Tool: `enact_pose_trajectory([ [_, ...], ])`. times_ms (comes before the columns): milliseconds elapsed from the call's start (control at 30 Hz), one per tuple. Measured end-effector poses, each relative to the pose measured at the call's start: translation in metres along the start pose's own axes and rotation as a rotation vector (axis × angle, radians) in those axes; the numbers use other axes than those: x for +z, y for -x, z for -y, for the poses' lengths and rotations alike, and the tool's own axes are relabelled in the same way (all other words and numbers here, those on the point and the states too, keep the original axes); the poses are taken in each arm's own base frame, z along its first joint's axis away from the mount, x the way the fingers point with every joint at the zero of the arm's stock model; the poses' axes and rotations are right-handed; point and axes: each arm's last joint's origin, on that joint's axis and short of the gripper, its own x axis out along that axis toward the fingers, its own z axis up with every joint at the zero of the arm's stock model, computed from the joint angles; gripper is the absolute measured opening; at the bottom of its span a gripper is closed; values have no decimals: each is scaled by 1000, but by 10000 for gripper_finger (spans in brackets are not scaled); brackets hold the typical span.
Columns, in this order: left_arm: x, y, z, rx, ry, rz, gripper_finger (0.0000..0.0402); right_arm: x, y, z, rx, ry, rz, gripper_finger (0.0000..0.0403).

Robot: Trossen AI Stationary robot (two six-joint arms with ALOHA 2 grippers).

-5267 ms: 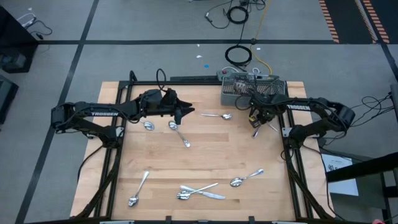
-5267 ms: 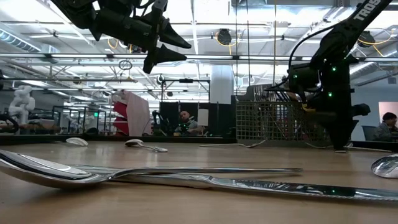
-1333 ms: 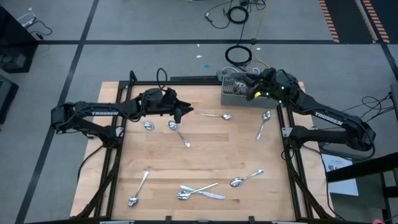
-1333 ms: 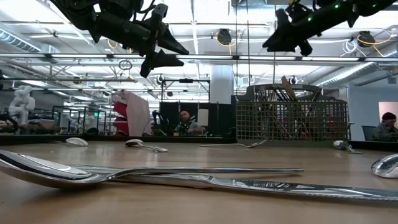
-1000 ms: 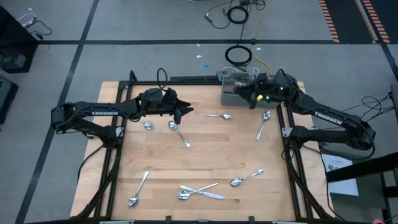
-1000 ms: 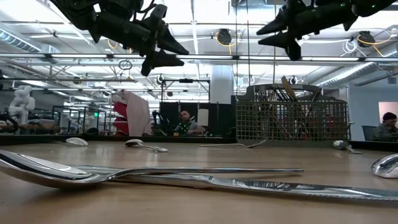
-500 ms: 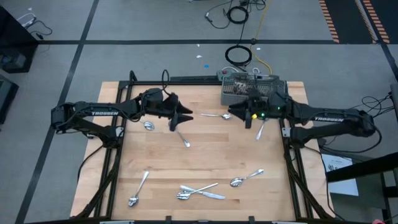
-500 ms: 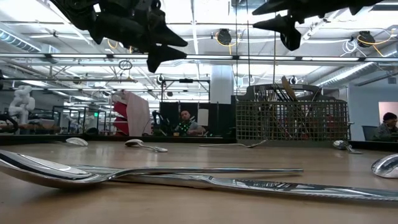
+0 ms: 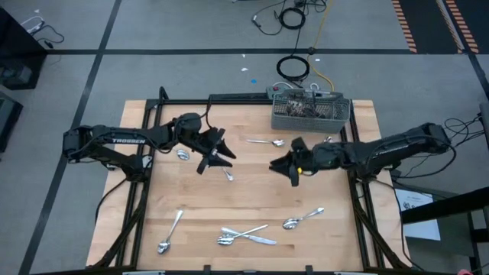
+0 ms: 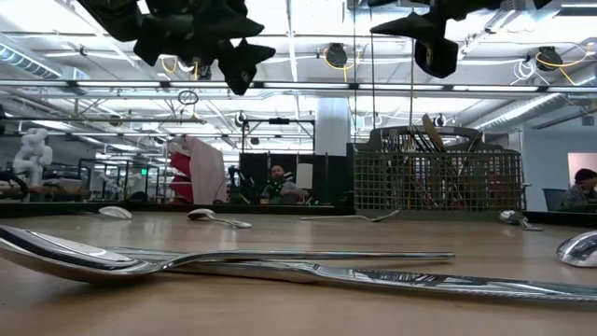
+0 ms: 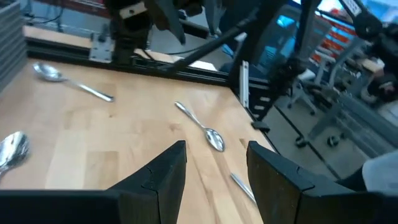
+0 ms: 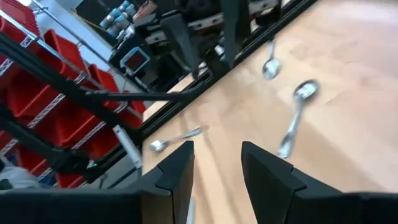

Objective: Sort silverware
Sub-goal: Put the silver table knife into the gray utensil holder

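Observation:
The silverware lies scattered on the wooden table (image 9: pixel 252 195): spoons at the far left (image 9: pixel 182 154), at the far middle (image 9: pixel 267 141) and near the front (image 9: pixel 170 233), (image 9: pixel 303 219), and a crossed spoon and knife (image 9: pixel 244 234). One spoon (image 9: pixel 228 176) shows only its handle end past my left gripper (image 9: pixel 218 156), which hovers open above it. My right gripper (image 9: pixel 279 166) hovers open over the table's middle, facing the left one. In both wrist views the gap between the fingers holds nothing, at my left gripper (image 11: pixel 214 177) and my right gripper (image 12: pixel 217 180).
A grey wire-mesh basket (image 9: pixel 311 112) with utensils standing in it sits at the table's far right; in the low view the basket (image 10: pixel 437 182) rises behind the wood. Another spoon (image 9: pixel 328 140) shows beside my right arm. Bare wood lies between the grippers and the front pieces.
My right gripper has swung from above the basket toward the table's middle, leftward and toward the near edge, rising and rolling as it went. My left gripper has rolled and turned toward the near edge, shifting slightly that way. The left stayed part open and the right opened from nearly shut; a piece by the right gripper has gone from the table.

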Motion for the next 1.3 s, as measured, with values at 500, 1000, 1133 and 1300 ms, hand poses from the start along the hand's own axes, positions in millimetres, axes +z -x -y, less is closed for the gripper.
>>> enact_pose_trajectory([
  [500, -16, -13, 17, -30, -22, -56, 173, -29, -24, -73, -117, 162, -502, 125],
  [1000, -15, -13, 13, 152, 6, -31, 173, -146, -30, -70, -182, 486, -1123, 125],
  [1133, -14, -13, 13, 166, 21, -14, 173, -164, -39, -61, -195, 581, -1192, 125],
  [1300, -14, -14, 13, 177, 45, -12, 173, -178, -47, -52, -242, 596, -1234, 125],
])
